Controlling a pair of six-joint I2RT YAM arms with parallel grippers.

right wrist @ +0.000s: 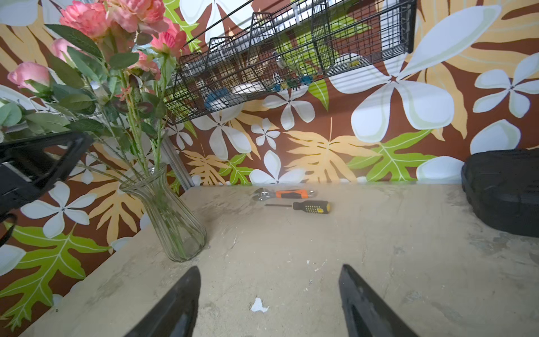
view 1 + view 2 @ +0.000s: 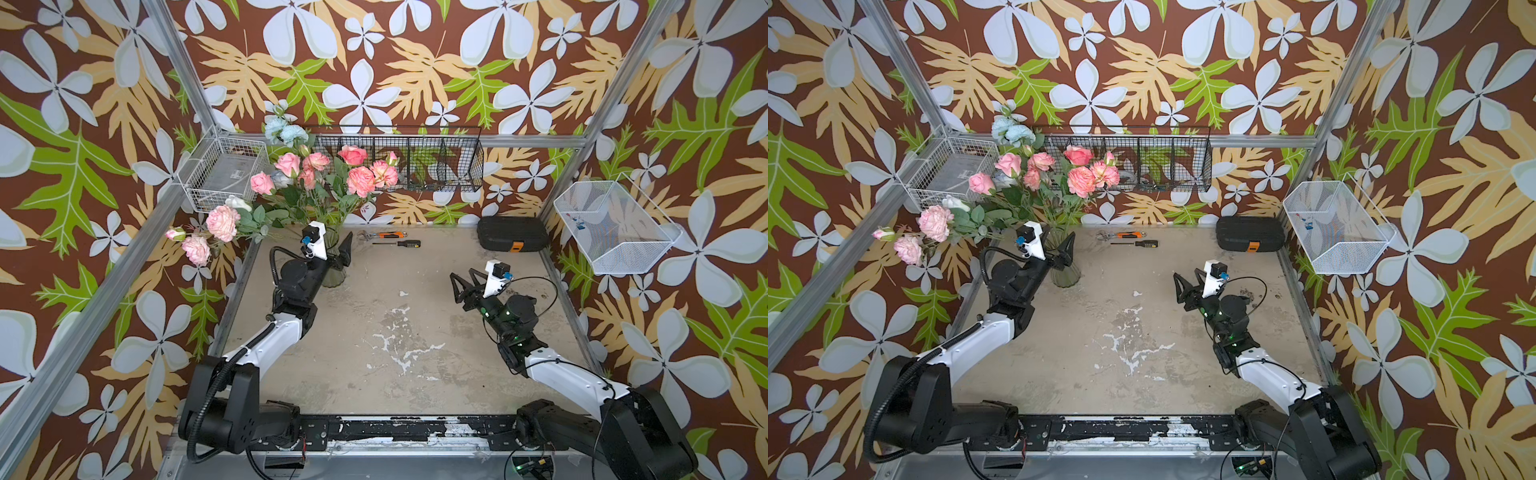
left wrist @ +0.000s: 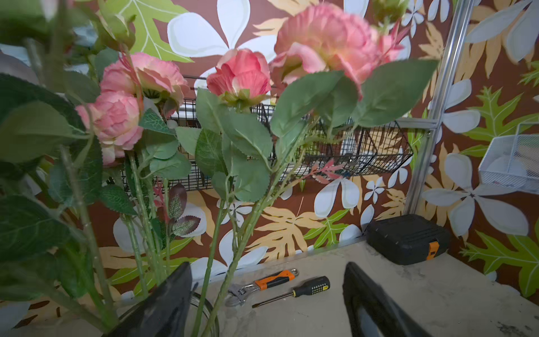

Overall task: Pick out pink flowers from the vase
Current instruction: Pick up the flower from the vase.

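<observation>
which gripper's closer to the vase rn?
Left. The left gripper sits open right at the rim of the vase. The right gripper hangs open over the bare table, well away from it.

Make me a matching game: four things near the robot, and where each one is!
Things:
1. clear ribbed glass vase
2. black-and-yellow screwdriver
3. black plastic case with an orange latch
4. long black wire basket

Places:
A. beside the orange-handled wrench
B. hanging on the back wall
C. holding the pink flowers
D. on the table's far corner

Pairs: 1-C, 2-A, 3-D, 4-B
</observation>
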